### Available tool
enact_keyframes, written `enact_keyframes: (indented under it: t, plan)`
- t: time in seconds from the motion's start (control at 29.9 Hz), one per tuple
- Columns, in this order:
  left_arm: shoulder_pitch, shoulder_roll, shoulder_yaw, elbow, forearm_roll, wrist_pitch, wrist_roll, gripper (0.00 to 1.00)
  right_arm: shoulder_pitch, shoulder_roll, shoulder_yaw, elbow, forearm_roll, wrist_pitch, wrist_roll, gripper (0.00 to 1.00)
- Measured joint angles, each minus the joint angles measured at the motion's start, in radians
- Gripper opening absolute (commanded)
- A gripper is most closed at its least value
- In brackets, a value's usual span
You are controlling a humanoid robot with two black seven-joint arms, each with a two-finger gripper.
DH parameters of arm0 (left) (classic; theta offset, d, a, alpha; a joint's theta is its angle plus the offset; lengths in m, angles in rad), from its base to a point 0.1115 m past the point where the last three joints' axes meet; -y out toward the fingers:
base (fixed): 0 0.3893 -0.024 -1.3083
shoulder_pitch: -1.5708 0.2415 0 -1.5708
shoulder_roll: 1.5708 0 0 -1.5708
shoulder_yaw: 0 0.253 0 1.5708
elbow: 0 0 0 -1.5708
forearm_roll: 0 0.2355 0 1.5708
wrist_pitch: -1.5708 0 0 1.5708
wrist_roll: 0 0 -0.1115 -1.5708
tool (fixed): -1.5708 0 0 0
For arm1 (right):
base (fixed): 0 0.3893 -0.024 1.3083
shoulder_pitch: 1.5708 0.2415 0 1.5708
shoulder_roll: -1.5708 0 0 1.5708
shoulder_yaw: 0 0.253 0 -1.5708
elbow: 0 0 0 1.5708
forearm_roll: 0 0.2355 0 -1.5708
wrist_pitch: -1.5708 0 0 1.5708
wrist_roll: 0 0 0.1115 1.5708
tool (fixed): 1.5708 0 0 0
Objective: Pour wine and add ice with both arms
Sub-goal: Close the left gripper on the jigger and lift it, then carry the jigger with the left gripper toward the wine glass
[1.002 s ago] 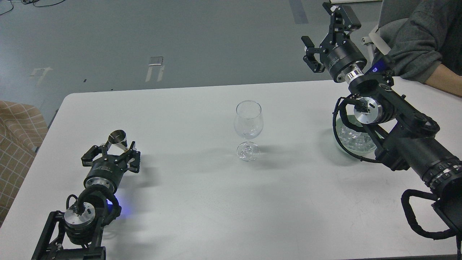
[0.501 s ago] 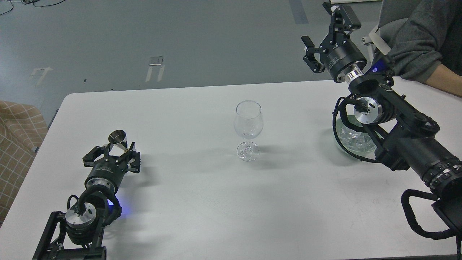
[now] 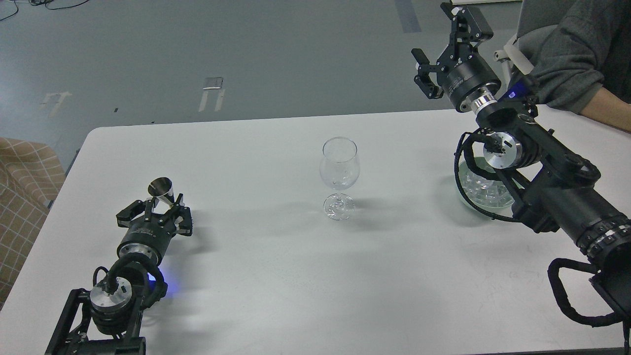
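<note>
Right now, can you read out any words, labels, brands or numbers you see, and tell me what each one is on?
No text can be read.
Left gripper: faint pale print on its round body, too small and blurred.
Right gripper: pale print on its body, also too blurred.
Wine glass: no markings visible.

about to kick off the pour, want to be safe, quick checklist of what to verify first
1. Wine glass upright at table centre, both arms apart from it: ok.
2. Left gripper closed around the small metal cup: ok.
3. Cup holds wine: cannot tell.
4. Right gripper open and empty, raised past the table's far edge: ok.
5. Ice in its bowl, partly hidden by the right arm: ok.
6. Person's arm close to the right arm: not ok.
</note>
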Motion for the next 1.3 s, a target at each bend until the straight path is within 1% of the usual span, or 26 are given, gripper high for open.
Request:
enact_keyframes:
  t: [0.07,0.1,0.17,0.2,0.27,0.4,0.5,0.73,1.0,1.14,1.3]
  plan:
    - [0.000,0.000,0.000,0.000,0.000,-0.011,0.000,0.38,0.000,0.000,0.000,0.000,0.000,0.000,0.000,1.00]
    - [0.000,0.000,0.000,0.000,0.000,-0.014,0.000,0.35,-0.001,0.000,0.000,0.000,0.000,0.000,0.000,1.00]
    - [0.000,0.000,0.000,0.000,0.000,-0.020,-0.003,0.33,-0.001,0.000,0.000,0.000,0.000,0.000,0.000,1.00]
    - [0.000,0.000,0.000,0.000,0.000,-0.022,-0.003,0.27,-0.001,0.000,0.000,0.000,0.000,0.000,0.000,1.00]
    - [0.000,0.000,0.000,0.000,-0.001,-0.027,-0.004,0.21,-0.001,0.000,0.001,0.000,0.000,0.000,0.000,1.00]
    - [0.000,0.000,0.000,0.001,-0.001,-0.029,-0.002,0.20,-0.001,0.000,0.001,0.000,0.000,0.000,0.000,1.00]
    - [0.000,0.000,0.000,0.003,-0.002,-0.029,-0.001,0.16,-0.001,0.000,0.001,0.000,0.000,0.000,0.000,1.00]
    - [0.000,0.000,0.000,0.006,-0.002,-0.031,-0.002,0.15,-0.001,0.001,0.001,0.000,0.000,0.000,0.000,1.00]
    - [-0.003,0.000,0.001,-0.004,-0.016,-0.054,-0.008,0.14,-0.001,0.006,0.000,0.000,0.000,-0.001,0.000,1.00]
    - [-0.020,0.000,0.003,-0.012,-0.017,-0.052,-0.003,0.14,-0.001,0.009,0.000,0.000,0.000,-0.001,0.000,1.00]
    - [-0.063,0.000,0.011,-0.014,-0.017,-0.029,0.002,0.13,-0.001,0.009,0.000,-0.001,0.000,-0.002,0.000,1.00]
